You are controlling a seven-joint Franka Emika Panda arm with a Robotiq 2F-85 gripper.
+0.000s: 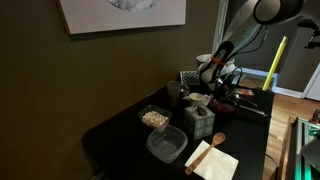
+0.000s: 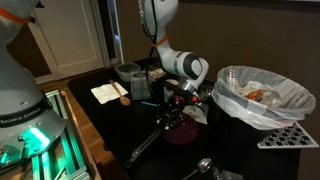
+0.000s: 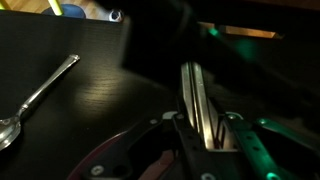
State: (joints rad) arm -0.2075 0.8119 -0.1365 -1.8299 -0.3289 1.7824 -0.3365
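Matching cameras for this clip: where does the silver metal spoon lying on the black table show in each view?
In an exterior view: silver metal spoon at the bottom edge, right of centre.
In an exterior view showing the black table from its far end: spoon right of centre, just beyond the held utensil.
Wrist view: left side, lying diagonally, bowl at lower left.
Shared landmark: the gripper, shut on a long dark utensil.

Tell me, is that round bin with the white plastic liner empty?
Not empty: brownish scraps lie inside the white-lined round bin in an exterior view.
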